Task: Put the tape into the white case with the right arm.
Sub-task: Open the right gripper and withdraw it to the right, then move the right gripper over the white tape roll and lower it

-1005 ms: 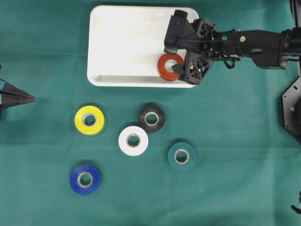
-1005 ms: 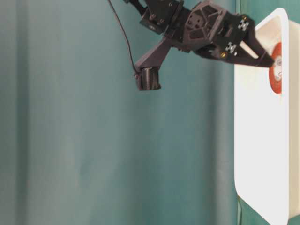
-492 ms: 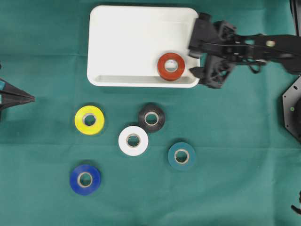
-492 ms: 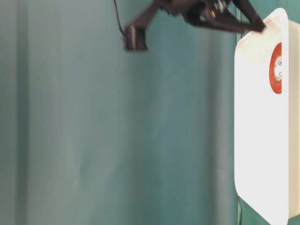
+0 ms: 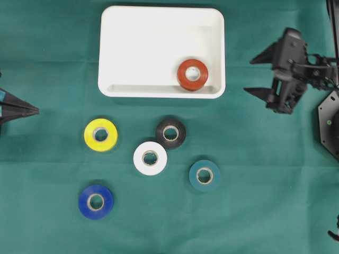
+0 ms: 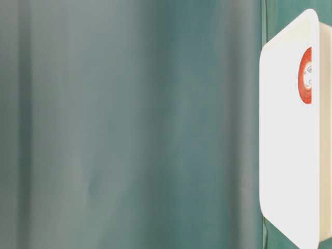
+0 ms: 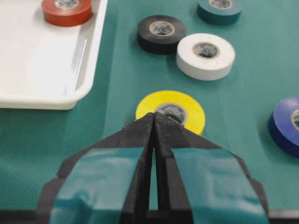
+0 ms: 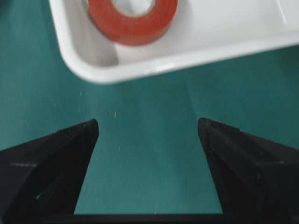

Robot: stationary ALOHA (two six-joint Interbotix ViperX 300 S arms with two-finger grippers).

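Red tape roll (image 5: 192, 74) sits flat in white case (image 5: 137, 32), near its front-right corner, so that bit looks done; right tool (image 5: 253, 75) hangs spread & empty off to the side, w/ five rolls left on green surface (image 5: 265, 185).

Right pincer (image 5: 254, 75) spread wide, holding nothing; left pincer (image 7: 153, 122) closed tight, fingertips touching.

A green cloth-covered surface (image 5: 254, 201) carries the white case (image 5: 137, 47) at the far middle. Nearer lie five tape rolls, apart from each other: yellow roll (image 5: 100, 134) left, black roll (image 5: 170, 132) just beside the white roll (image 5: 150, 157), teal roll (image 5: 204, 175) right, blue roll (image 5: 96, 201) nearest.
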